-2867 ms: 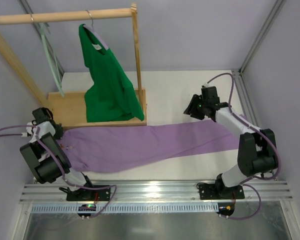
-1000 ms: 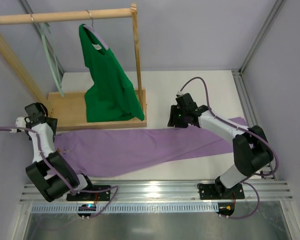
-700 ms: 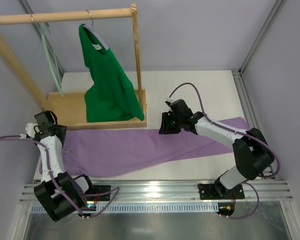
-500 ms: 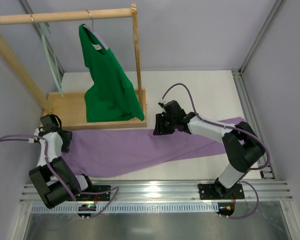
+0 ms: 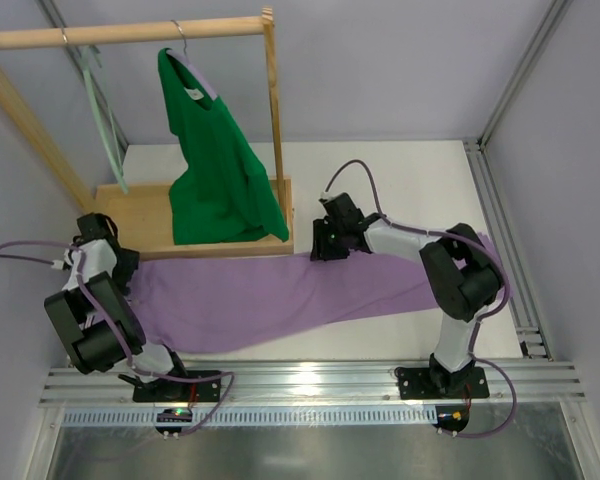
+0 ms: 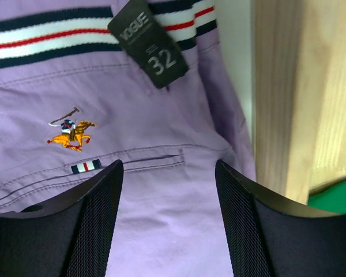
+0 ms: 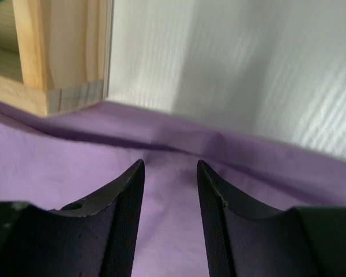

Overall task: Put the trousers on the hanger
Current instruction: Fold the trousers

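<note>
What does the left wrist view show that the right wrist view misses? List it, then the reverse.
Left wrist only: the striped waistband, black size tag and embroidered logo. Right wrist only: a broad stretch of white table beyond the trousers. Both: that lilac fabric, pale rack wood, and open jaws above the fabric.

A black hang tag [image 6: 148,43] lies over the striped waistband [image 6: 46,41] of the trousers [image 6: 161,150]. In the left wrist view it reads "VOGUE" in pale capitals, with a line of finer print beneath (too small to make out) and a large "32" below that. Lower on the purple fabric sits a stitched emblem [image 6: 71,133] of a polo player on horseback, in orange and dark thread, without words.
</note>
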